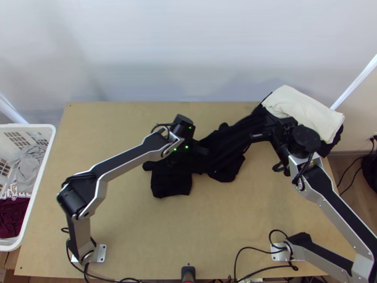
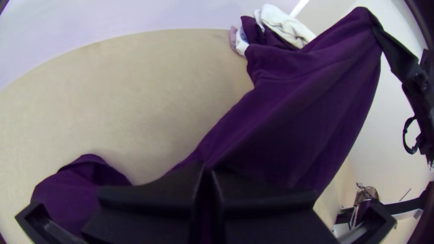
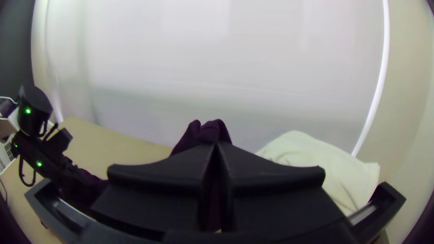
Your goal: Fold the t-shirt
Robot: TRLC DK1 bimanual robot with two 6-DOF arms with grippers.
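"What's the tabletop (image 1: 118, 226)?"
"Smooth, matt wood. And the t-shirt (image 1: 170, 184)?"
"Matt cloth. The basket (image 1: 28, 126) looks like smooth plastic."
"The silvery arm links (image 1: 136, 159) look like satiny metal."

We see soft, fairly even brightness over the tabletop (image 1: 108, 221) in the top view, with faint grey shading on the pale backdrop (image 1: 188, 47). The t-shirt (image 1: 171, 183) is so dark there that most folds sink into black, while small green lights (image 1: 186, 147) glow sharply. Our left wrist view bows the tabletop's far edge and darkens at the corners; our right wrist view bends a white pole (image 3: 384, 45). We cannot tell where the light comes from.
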